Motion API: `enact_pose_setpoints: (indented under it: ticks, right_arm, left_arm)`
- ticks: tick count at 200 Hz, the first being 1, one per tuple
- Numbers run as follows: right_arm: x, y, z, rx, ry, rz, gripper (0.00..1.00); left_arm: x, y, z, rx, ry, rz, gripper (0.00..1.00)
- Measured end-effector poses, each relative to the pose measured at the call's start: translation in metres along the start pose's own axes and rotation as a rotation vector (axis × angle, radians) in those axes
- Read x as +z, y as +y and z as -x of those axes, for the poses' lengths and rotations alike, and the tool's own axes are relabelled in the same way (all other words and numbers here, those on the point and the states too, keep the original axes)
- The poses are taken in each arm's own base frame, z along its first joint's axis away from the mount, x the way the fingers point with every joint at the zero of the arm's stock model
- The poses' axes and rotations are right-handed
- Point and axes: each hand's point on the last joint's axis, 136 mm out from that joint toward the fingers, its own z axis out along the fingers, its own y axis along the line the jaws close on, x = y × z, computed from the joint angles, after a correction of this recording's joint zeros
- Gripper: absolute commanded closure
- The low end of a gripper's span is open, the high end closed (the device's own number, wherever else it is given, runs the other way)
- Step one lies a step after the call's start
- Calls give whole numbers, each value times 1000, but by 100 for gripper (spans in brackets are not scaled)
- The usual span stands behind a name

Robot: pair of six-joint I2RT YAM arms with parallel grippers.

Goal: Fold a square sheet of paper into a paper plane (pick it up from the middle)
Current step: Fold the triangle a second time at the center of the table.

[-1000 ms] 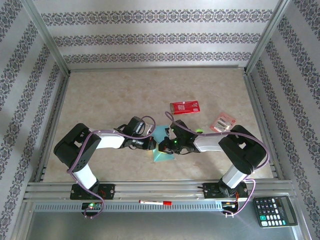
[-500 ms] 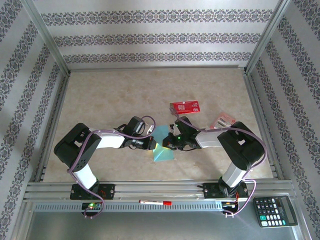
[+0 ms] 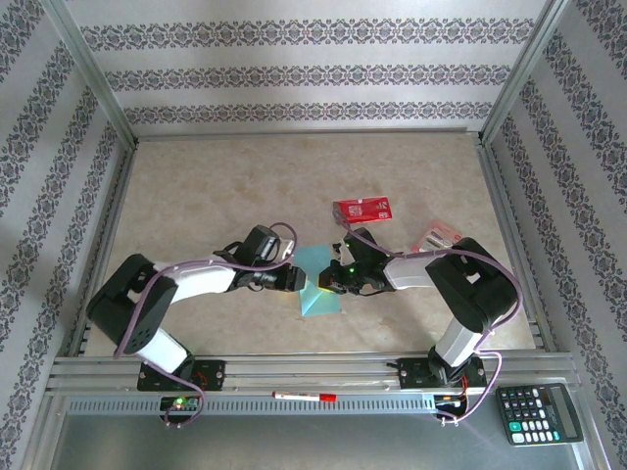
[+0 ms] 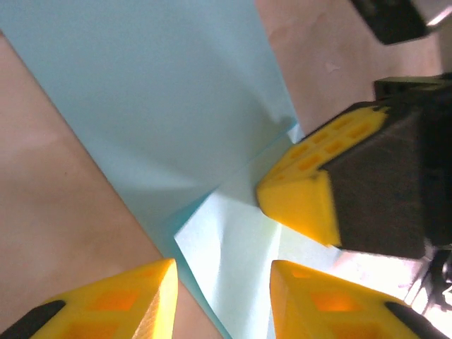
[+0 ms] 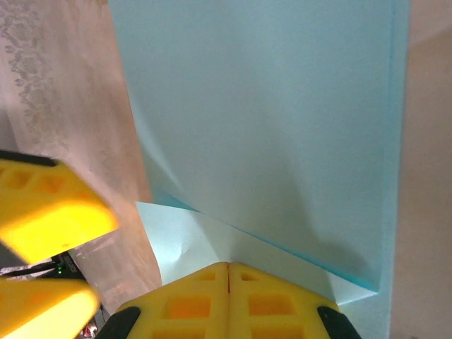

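- Top external view: the light-blue sheet of paper [image 3: 319, 294] lies partly folded on the table [image 3: 216, 186], near the middle and nearer the arms than the red packet [image 3: 362, 210]; the left gripper [image 3: 297, 280] and right gripper [image 3: 330, 282] meet tip to tip over its middle, too small here to read their jaws
- Left wrist view: the left gripper [image 4: 222, 286] stands with its yellow fingers [image 4: 134, 300] narrowly apart, a pale folded flap of the sheet [image 4: 176, 106] lying in the gap, nothing clamped; the right gripper [image 4: 296, 201] rests its tip on the sheet at the crease
- Right wrist view: the right gripper [image 5: 227, 272] has its fingers closed flush together against the flap; whether paper is pinched between them cannot be told; the sheet [image 5: 268, 106] spreads beyond, and the left fingers [image 5: 49, 205] blur at the left edge
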Motion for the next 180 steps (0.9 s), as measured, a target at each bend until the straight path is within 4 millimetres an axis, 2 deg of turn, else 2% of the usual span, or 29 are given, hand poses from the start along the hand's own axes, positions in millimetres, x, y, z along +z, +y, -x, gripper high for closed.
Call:
enact_pose_setpoints:
  ticks: [27,46,57,79,111,140,180]
  right_arm:
    - [0,0,0,0,1,0,98]
    - [0,0,0,0,0,0,98]
    - [0,0,0,0,0,0,98]
    - [0,0,0,0,0,1,98]
    - [0,0,0,0,0,0,98]
    - [0,0,0,0,0,0,98]
    - [0,0,0,0,1,1,95]
  left_arm:
    - [-18,-15,-9,-3,-38,-32,83]
    - [-15,-29,-26,4,5,-74,96]
    - [-10,-35,-34,-2,41,-98,100]
    - [4,-36,-46,-15,96,-114,100]
    - [21,-23,-59,-51,156,-98,100]
    - [26,-17,-63,-63,176,-84,100]
    - [28,-18,-64,-62,184,-100,100]
